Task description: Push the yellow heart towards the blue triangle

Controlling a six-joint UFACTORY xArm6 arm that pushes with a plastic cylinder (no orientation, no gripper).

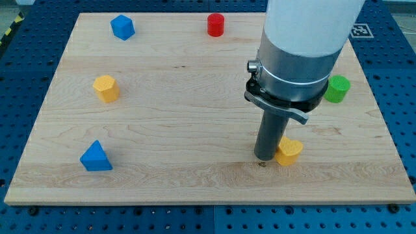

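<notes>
The yellow heart (288,151) lies on the wooden board at the view's lower right. My tip (264,158) stands right at the heart's left side, touching or nearly touching it. The blue triangle (95,157) lies far away at the view's lower left, roughly level with the heart. The arm's wide white and grey body (302,45) comes down from the view's top right and hides part of the board behind it.
A blue block with several sides (122,27) is at the top left. A red cylinder (216,25) is at the top middle. A yellow block (106,88) is at the left. A green cylinder (337,88) is at the right, near the board's edge.
</notes>
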